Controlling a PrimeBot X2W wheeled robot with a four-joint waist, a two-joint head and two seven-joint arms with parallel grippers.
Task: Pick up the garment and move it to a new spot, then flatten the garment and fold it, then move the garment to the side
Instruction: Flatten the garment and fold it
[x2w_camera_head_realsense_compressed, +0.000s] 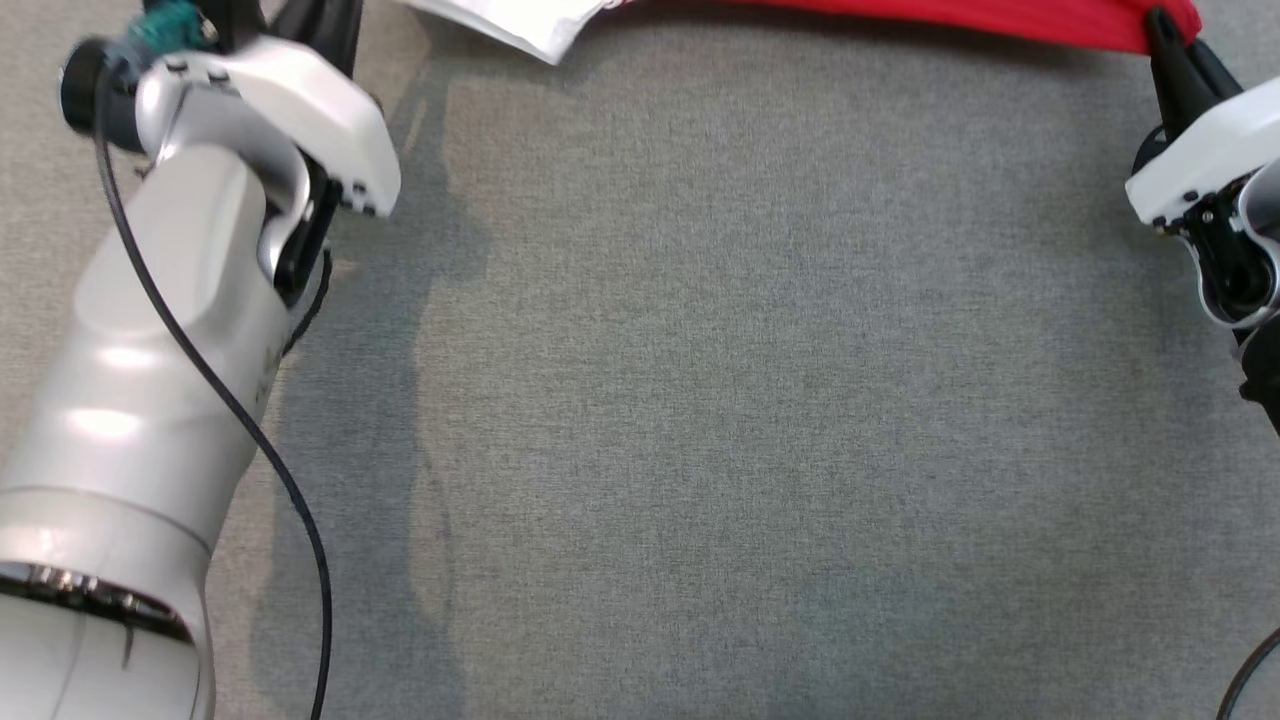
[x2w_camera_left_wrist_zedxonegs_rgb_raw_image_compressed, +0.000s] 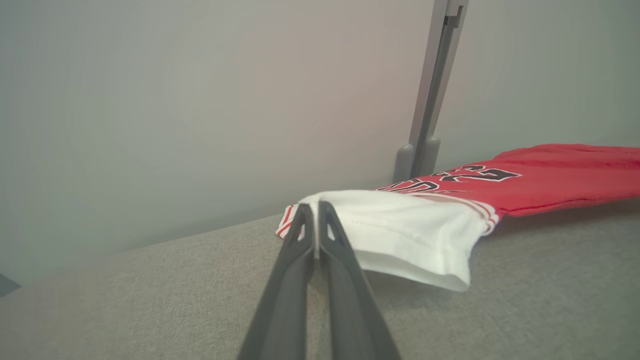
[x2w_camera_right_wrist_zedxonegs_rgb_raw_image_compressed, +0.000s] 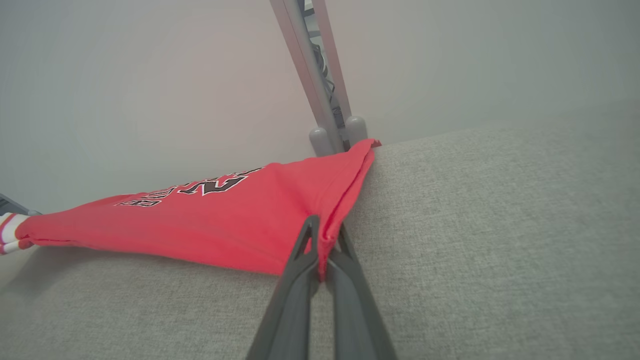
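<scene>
The garment (x2w_camera_head_realsense_compressed: 960, 18) is a red jersey with black lettering and a white, red-striped end, stretched along the far edge of the grey surface. In the left wrist view my left gripper (x2w_camera_left_wrist_zedxonegs_rgb_raw_image_compressed: 315, 210) is shut on the garment's white end (x2w_camera_left_wrist_zedxonegs_rgb_raw_image_compressed: 410, 230). In the right wrist view my right gripper (x2w_camera_right_wrist_zedxonegs_rgb_raw_image_compressed: 325, 227) is shut on a folded red edge of the garment (x2w_camera_right_wrist_zedxonegs_rgb_raw_image_compressed: 215, 220). In the head view the right gripper (x2w_camera_head_realsense_compressed: 1165, 35) pinches the red cloth at the top right. The left fingertips are cut off by that view's top edge, near the white end (x2w_camera_head_realsense_compressed: 520, 25).
A grey fabric surface (x2w_camera_head_realsense_compressed: 700, 400) spreads out in front of me. A pale wall with a grey upright post (x2w_camera_left_wrist_zedxonegs_rgb_raw_image_compressed: 430, 100) stands just behind the garment. My left forearm (x2w_camera_head_realsense_compressed: 170, 330) and its black cable cover the left side of the head view.
</scene>
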